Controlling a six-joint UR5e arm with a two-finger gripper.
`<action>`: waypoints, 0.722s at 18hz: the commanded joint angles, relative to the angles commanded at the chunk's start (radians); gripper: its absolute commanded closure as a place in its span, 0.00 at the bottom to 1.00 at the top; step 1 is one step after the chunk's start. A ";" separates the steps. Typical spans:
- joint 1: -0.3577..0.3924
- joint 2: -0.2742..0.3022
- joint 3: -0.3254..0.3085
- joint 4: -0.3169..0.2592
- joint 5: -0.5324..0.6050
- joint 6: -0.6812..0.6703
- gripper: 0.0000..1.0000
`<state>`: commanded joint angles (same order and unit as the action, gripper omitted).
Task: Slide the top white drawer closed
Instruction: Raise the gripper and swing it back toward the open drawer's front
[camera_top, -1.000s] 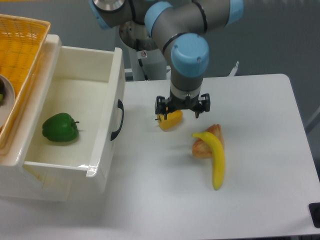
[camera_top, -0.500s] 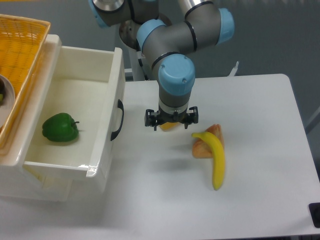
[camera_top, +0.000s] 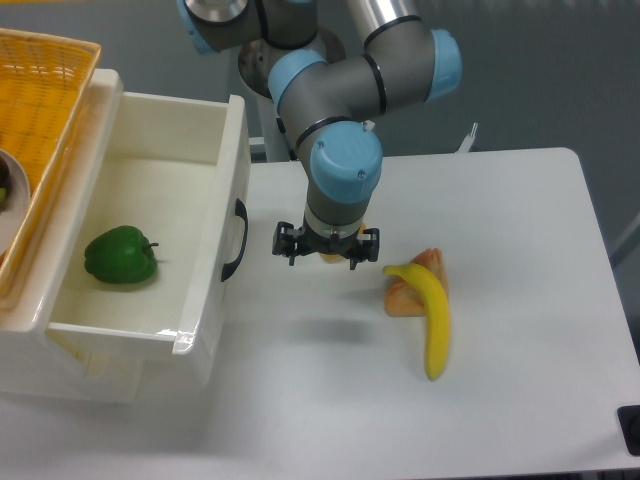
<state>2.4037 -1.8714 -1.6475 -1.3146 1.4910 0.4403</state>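
The top white drawer (camera_top: 150, 230) stands pulled well out of its cabinet at the left side of the worktop (camera_top: 500, 400), its open box facing up and its front panel turned toward the arm. A curved black handle (camera_top: 235, 240) sits on that panel. Inside the drawer, near the left wall, lies a green bell pepper (camera_top: 121, 255). Above and behind the drawer's left edge rests a yellow woven basket (camera_top: 40, 100), partly cut off by the frame.

The tool (camera_top: 326, 252) hangs over the worktop just to the right of the drawer front, near the handle but not touching it. Its two fingers are spread wide apart and grip nothing. A small yellow-orange object (camera_top: 330, 257) peeks out from under the tool, mostly hidden by it, so its shape cannot be told.

Further right on the worktop lies a banana (camera_top: 432, 315), its upper end resting across a tan, bread-like piece (camera_top: 408, 290). Both sit apart from the tool.
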 joint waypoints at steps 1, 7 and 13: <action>0.000 0.000 0.000 0.000 -0.002 0.003 0.00; -0.014 -0.005 -0.008 -0.002 -0.002 0.005 0.00; -0.034 -0.009 -0.008 -0.002 -0.003 0.003 0.00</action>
<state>2.3700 -1.8807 -1.6552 -1.3162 1.4880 0.4433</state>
